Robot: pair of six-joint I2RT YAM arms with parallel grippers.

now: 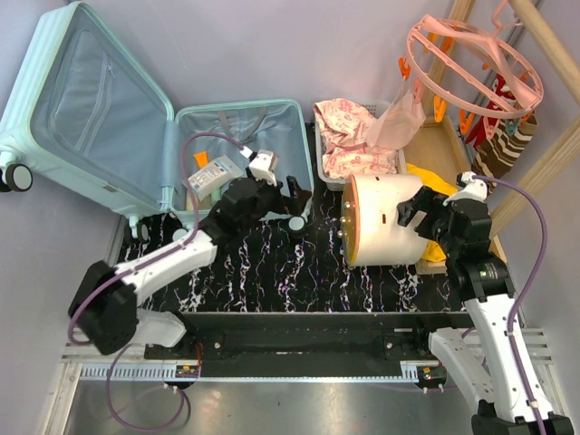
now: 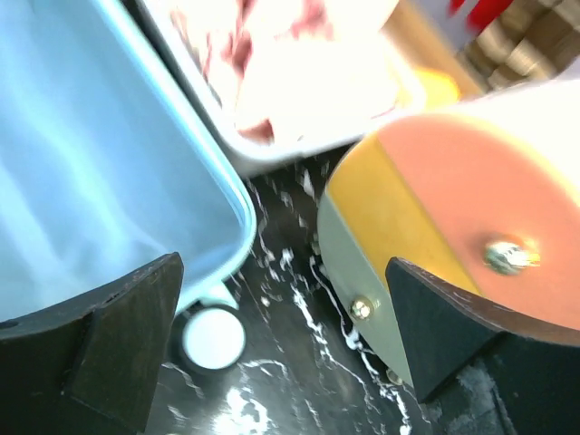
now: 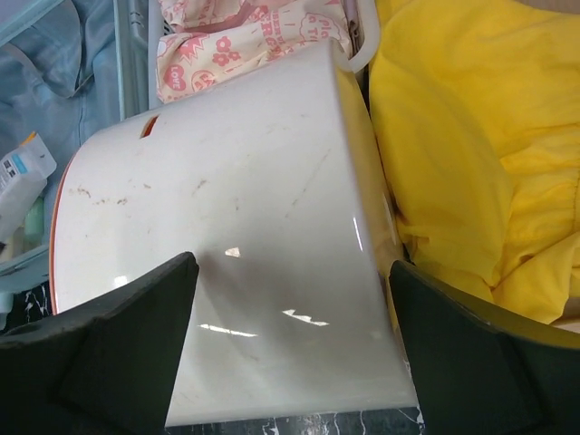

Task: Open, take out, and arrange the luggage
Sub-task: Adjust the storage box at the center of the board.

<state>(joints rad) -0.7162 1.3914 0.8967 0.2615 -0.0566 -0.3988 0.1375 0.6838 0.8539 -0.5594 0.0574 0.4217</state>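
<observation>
Already open, the suitcase [image 1: 100, 118] sits at the table's far left, lid leaning on the wall, other half flat. It looks stiff, slick and bulky, so its thin rim seems the best hold. The left gripper [image 1: 297, 201] gapes beside its wheel [image 2: 213, 337]; the right gripper [image 1: 412, 210] gapes over a cream cylinder [image 1: 385, 227].

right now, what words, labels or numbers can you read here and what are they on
Nothing reads clearly.
Pink-printed cloth: lettering in the print, too blurred to quote.
White packet in the luggage: label too small.
</observation>
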